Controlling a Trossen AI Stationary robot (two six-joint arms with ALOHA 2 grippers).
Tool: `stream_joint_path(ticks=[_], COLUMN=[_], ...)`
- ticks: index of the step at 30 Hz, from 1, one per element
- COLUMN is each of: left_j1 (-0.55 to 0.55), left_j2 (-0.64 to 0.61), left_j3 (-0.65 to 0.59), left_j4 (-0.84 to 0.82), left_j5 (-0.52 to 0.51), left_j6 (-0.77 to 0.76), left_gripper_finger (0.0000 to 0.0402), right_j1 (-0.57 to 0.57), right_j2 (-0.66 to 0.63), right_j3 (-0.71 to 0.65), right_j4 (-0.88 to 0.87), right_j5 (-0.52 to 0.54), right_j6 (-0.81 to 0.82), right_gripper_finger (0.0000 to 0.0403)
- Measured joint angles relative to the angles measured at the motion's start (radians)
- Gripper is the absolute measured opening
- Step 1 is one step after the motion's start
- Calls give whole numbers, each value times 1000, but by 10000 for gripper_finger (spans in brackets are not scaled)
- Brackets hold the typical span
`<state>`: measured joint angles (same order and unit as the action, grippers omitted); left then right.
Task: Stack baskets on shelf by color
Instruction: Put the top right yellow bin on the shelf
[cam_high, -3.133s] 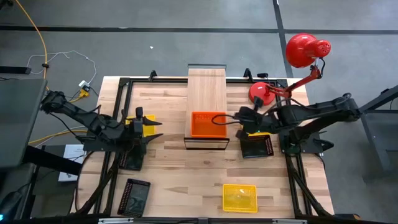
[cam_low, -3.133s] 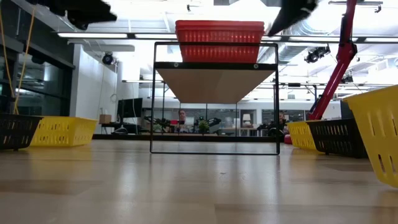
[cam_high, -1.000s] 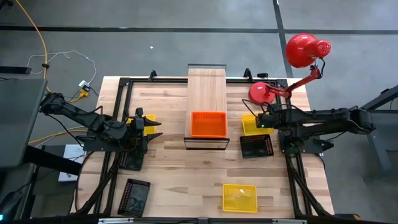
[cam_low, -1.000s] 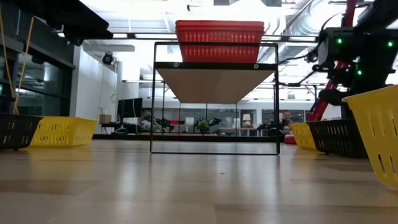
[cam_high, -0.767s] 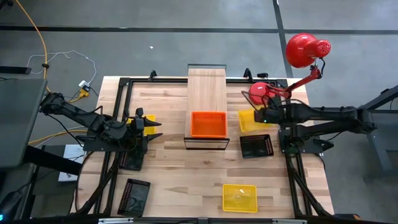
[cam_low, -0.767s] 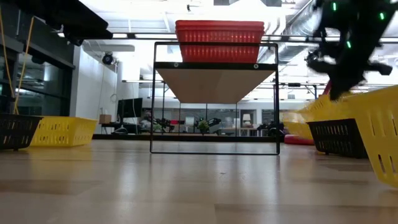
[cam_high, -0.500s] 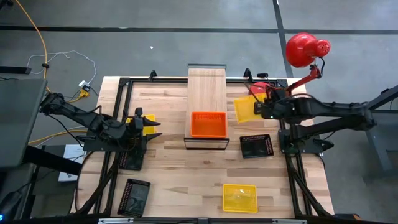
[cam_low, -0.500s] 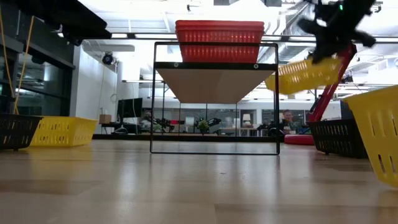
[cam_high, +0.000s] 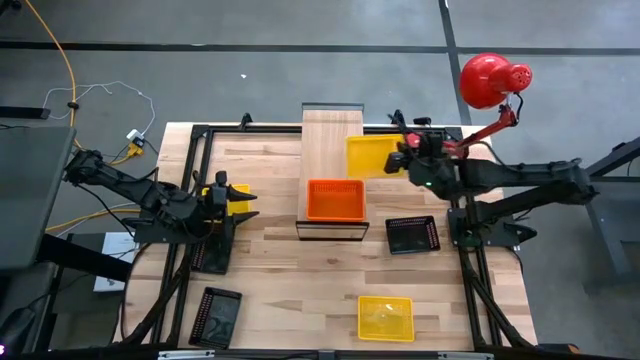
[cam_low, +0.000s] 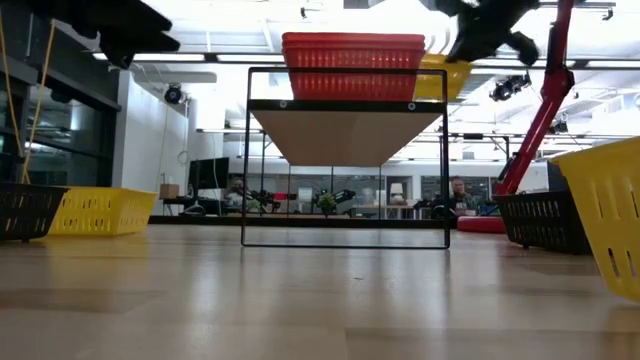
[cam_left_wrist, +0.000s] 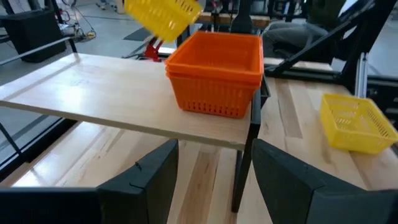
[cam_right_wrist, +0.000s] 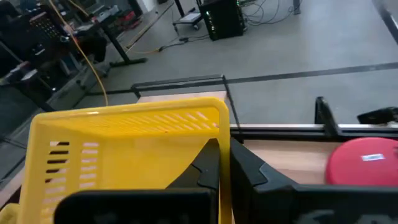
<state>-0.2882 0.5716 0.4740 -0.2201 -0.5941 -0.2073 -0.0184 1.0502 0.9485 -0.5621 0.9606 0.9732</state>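
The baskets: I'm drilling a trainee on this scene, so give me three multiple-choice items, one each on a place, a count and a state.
1. Where are the orange baskets?
A. on the shelf
B. on the table's near edge
C. under the lamp

2. How many black baskets lie on the table in the high view?
A. none
B. one
C. three

3. What is the right gripper doing?
A. open, empty
B. shut on a yellow basket
C. shut on a black basket

Key: 1 A, they sit on the plank's near end; 2 C, one by the right arm, one at the near left corner, one under the left gripper; 3 B, its fingers pinch the yellow rim in the right wrist view.
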Motion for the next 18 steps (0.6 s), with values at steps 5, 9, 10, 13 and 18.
stream_joint_path(ticks=[5,9,10,13,18], left_j1=[0,0,0,0,0], left_j2=[0,0,0,0,0], left_j3=[0,0,0,0,0], left_j4=[16,16,16,17,17], left_j5=[0,0,0,0,0], left_j6=[0,-2,-2,-2,-5], left_gripper_finger=[193,193,193,193,193], right_j1=[-51,-91,-97,-113,-122], right_j2=[106,177,192,231,285], right_j3=[0,0,0,-1,-1], right_j4=[156,252,270,323,427], right_j5=[-28,-108,-121,-152,-212], right_j6=[-14,-13,-9,-5,-10], right_gripper_finger=[0,0,0,0,0])
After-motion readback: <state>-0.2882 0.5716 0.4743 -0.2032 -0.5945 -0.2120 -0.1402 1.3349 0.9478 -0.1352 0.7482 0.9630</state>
